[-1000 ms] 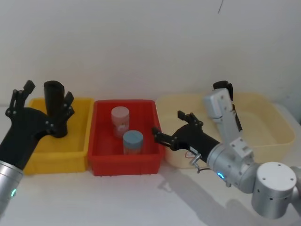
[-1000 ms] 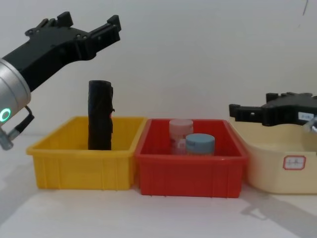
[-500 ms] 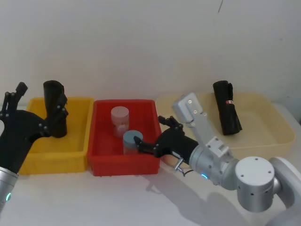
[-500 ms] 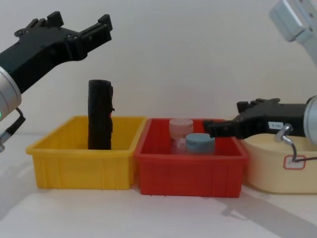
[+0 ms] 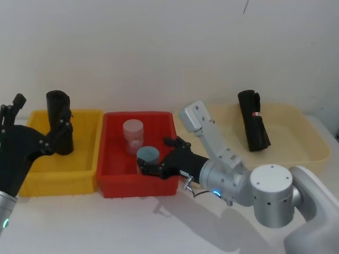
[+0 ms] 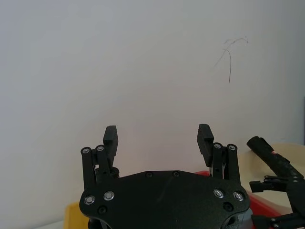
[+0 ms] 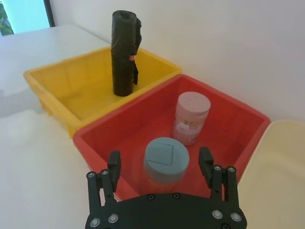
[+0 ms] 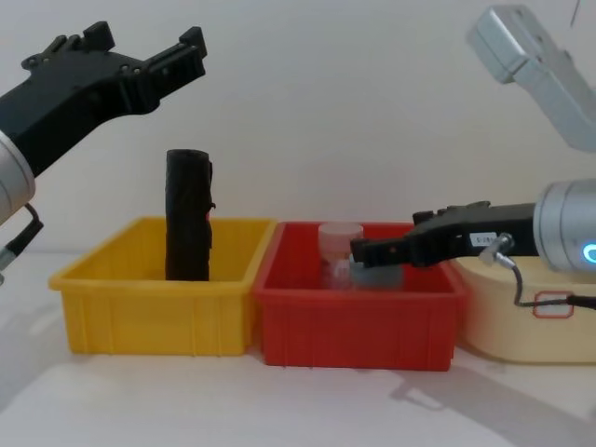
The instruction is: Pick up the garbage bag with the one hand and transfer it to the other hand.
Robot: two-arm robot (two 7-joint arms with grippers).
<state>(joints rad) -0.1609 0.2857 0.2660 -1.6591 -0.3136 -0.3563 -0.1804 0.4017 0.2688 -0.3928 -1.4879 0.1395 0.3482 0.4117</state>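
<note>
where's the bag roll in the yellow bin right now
The bag roll stands upright at the back of the yellow bin on the robot's left, beside the red bin. The left tool is above it, open.

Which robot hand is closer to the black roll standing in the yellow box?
The left. The left gripper hangs open above the black roll. The right gripper is farther off, open over the red box.

My 2 hands, left [image 8: 140, 65] and right [image 8: 372, 253], are black. The bag [image 5: 59, 129] is black, in a yellow bin [image 5: 85, 169]. The red bin [image 5: 114, 182] holds a pink jar [image 5: 133, 135] and a blue-lidded jar [image 5: 148, 155]. White bench [image 5: 95, 227].
</note>
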